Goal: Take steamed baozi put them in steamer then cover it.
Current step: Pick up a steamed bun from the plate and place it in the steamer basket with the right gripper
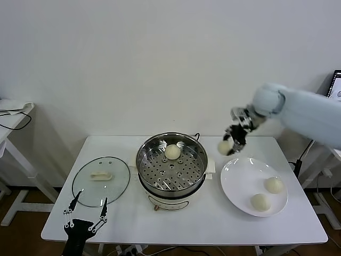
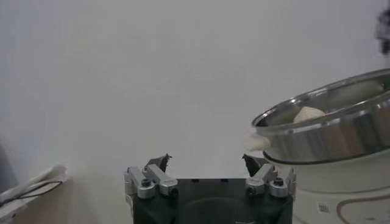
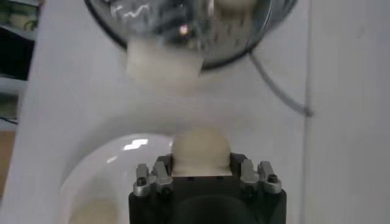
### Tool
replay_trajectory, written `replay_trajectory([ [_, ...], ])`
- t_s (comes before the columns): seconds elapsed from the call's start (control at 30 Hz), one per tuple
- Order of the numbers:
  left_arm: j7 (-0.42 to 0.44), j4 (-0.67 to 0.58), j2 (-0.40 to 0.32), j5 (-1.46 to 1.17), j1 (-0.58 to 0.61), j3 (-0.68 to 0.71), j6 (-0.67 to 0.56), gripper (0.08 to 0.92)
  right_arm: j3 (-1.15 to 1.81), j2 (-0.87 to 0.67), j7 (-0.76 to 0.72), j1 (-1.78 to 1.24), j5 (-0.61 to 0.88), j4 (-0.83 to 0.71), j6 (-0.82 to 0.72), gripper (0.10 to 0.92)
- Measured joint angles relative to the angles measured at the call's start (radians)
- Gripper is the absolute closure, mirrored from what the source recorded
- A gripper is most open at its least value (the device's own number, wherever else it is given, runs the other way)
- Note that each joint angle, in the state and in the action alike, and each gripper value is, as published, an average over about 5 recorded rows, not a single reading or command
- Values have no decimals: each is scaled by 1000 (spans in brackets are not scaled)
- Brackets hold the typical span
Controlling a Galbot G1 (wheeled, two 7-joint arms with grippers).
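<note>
Stainless steel gleams at the centre of the head view, where the steamer [image 1: 171, 166] sits on its cream base on the white table [image 1: 184, 226] with one baozi [image 1: 172, 152] lying on the perforated tray toward the upper part of the pot. Right of centre, the right gripper [image 1: 230, 143] hangs in the air between the pot's rim and the white plate [image 1: 245, 176], its fingers closed on a second bun [image 1: 226, 146]. Two more buns, one [image 1: 274, 185] nearer the right edge and one [image 1: 260, 201] just below it, lie on the plate in the lower right. The glass cover [image 1: 101, 181] lies flat on the table at lower left, just beside the steamer, white handle up. Below it, at the bottom left edge, the left gripper [image 1: 85, 211] waits with its fingers spread wide. From the left wrist camera, that gripper [image 2: 207, 165] sits at the bottom centre, its jaws far apart with nothing between them, and the steamer's shiny wall [image 2: 332, 131] fills the right side with a bun's top [image 2: 308, 114] peeking over the rim. From the right wrist camera, the right gripper [image 3: 203, 163] at the bottom centre clamps a pale bun [image 3: 201, 149] from both sides; the plate's rim [image 3: 97, 164] curves through the lower left, and the steamer [image 3: 183, 30], blurred, spans the top of the frame
</note>
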Motion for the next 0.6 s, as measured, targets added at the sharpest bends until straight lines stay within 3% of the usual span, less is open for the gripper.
replay_trajectory([
  [0.6, -4, -5, 0, 0, -13, 3, -5, 177, -140, 363, 142, 28, 201, -15, -116, 387],
])
